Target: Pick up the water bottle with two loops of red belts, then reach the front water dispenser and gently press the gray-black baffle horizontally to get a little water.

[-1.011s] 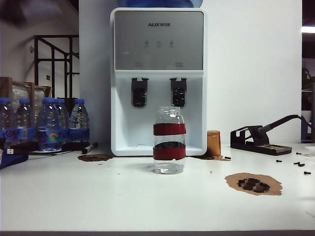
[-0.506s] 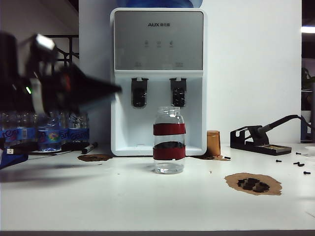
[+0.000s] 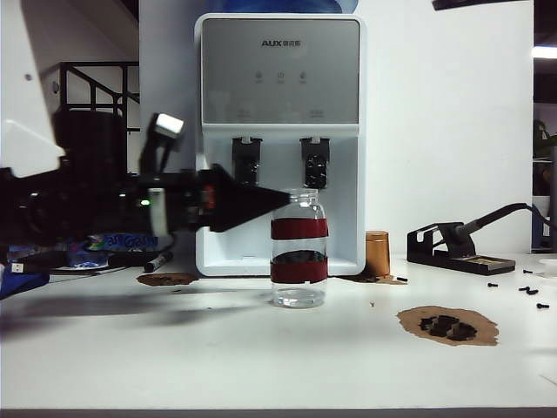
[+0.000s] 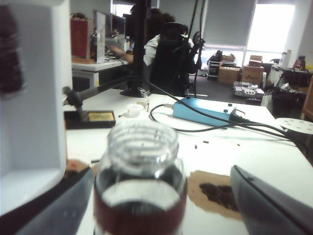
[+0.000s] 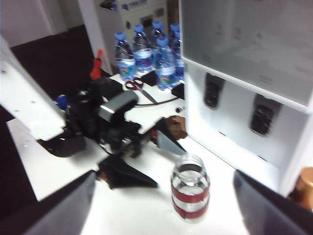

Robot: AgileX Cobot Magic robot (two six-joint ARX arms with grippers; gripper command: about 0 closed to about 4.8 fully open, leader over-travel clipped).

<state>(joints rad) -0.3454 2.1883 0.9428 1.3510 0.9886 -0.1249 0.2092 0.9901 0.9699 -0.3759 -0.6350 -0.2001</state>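
Observation:
The water bottle (image 3: 299,252), clear glass with two red bands and no cap, stands on the white table in front of the water dispenser (image 3: 278,78). The gray-black baffle (image 3: 246,165) is behind it, up and to the left. My left gripper (image 3: 280,198) reaches in level from the left at the bottle's shoulder. It (image 4: 161,171) is open, with the bottle (image 4: 139,186) between its fingers (image 4: 49,210), which stand apart from the glass. My right gripper (image 5: 164,196) hangs open high above the bottle (image 5: 190,193). Only a dark sliver of the right arm (image 3: 474,3) shows in the exterior view.
Blue-capped plastic bottles (image 5: 146,54) stand left of the dispenser, mostly behind the left arm. A marker (image 3: 158,261) lies near them. A copper cup (image 3: 377,254), a soldering stand (image 3: 452,248), a brown patch with dark pieces (image 3: 448,325) and loose screws (image 3: 531,292) are on the right.
The left arm has swung in from the left edge, and its open fingers have reached the bottle. A dark piece of the right arm has appeared at the top. The bottle has not moved.

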